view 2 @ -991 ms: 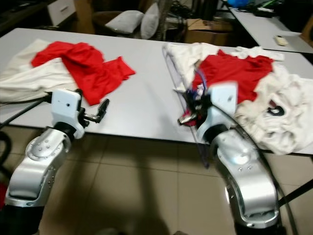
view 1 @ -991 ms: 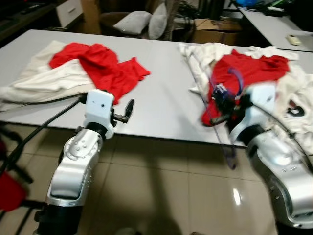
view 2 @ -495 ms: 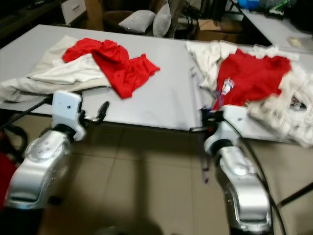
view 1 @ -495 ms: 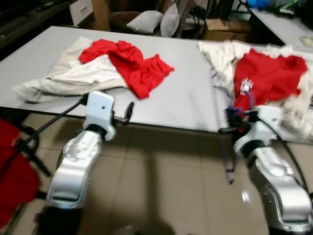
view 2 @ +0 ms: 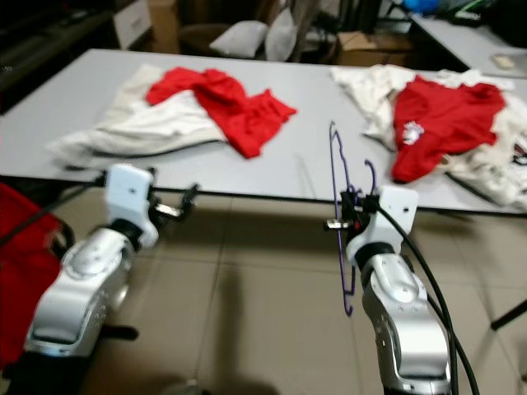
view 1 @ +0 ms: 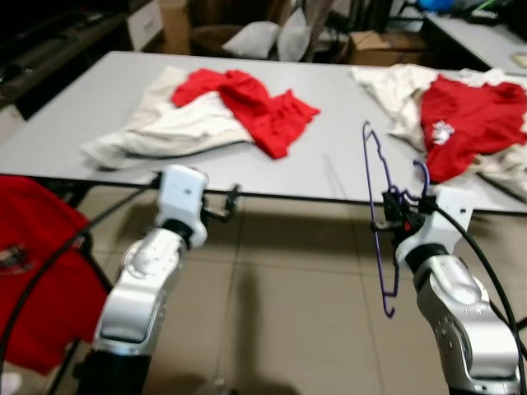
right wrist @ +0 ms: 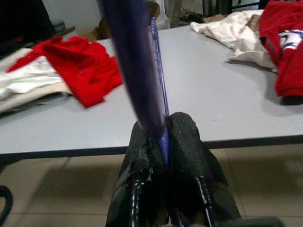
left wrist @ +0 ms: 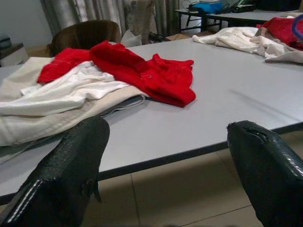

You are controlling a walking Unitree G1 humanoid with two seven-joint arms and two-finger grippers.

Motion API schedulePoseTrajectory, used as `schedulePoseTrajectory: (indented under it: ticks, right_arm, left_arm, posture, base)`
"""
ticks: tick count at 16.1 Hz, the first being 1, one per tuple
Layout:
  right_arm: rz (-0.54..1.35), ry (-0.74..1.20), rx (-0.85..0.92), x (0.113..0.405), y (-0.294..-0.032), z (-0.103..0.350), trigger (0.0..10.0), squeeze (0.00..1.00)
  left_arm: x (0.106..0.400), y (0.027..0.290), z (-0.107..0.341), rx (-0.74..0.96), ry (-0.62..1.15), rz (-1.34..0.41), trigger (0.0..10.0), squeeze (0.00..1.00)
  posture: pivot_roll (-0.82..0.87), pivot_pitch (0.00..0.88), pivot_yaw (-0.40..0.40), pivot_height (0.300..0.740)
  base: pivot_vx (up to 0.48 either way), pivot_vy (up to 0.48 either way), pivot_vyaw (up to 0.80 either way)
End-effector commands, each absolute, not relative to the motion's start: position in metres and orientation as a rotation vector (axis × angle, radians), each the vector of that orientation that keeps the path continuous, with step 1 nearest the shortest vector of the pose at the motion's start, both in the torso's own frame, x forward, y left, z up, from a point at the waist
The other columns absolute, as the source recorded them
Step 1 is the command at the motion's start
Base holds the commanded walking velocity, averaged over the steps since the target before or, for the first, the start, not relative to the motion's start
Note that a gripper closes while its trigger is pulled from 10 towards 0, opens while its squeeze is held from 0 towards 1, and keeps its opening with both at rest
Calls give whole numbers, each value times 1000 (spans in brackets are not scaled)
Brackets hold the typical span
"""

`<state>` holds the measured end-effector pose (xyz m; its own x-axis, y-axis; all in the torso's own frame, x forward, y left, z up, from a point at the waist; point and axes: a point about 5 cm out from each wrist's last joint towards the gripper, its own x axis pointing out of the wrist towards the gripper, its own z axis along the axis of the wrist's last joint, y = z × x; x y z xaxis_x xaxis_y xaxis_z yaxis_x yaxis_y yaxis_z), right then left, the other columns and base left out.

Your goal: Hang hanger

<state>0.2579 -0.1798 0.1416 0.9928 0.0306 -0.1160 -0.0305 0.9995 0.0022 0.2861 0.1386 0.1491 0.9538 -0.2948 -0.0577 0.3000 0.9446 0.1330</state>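
While we stand short of the grey table, our right gripper has its fingers pressed together on a purple hanger, pinching the wire; the hanger stands roughly upright in front of the table's near edge, hook end by the gripper, its lower end hanging down over the tiled floor; our left gripper sits just below the table's near edge with its fingers spread wide apart and nothing between them; on the table's left half lies a red shirt on top of a cream garment; on the right half a second red shirt lies on a heap of white clothes; the two piles are well apart; a red cloth hangs low at our far left; pillows and a cardboard box sit beyond the table.
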Motion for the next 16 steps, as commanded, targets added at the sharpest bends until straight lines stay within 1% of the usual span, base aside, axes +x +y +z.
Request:
schedulePoseTrajectory:
  ticks: [1,2,5,7,9,12,16]
  right_arm:
    - [41,103,0,259,-176,144,10000,0]
    - [42,103,0,259,-175,144,10000,0]
    - [58,104,21,259,-172,143,10000,0]
    - [62,112,34,260,-171,141,10000,0]
    - [50,119,64,260,-169,140,10000,0]
    - [16,151,75,262,-174,136,10000,0]
    - [50,140,131,261,-169,139,10000,0]
  left_arm:
    - [288,143,153,153,23,-293,10000,0]
    - [288,144,153,154,24,-293,10000,0]
    - [286,145,149,113,48,-277,10000,0]
    - [285,147,148,119,57,-268,10000,0]
    - [286,151,150,77,49,-251,10000,0]
    - [285,150,154,95,25,-274,10000,0]
    - [286,150,154,67,33,-273,10000,0]
  posture:
    - [59,0,-1,740]
    - [59,0,1,740]
    - [68,13,0,740]
    - [73,14,-1,740]
    - [76,13,0,740]
    - [87,15,-1,740]
    - [81,15,2,740]
  base:
    - [0,315,0]
    - [0,311,0]
    - [0,0,0]
    - [0,0,0]
    - [0,0,0]
    - [0,0,0]
    - [0,0,0]
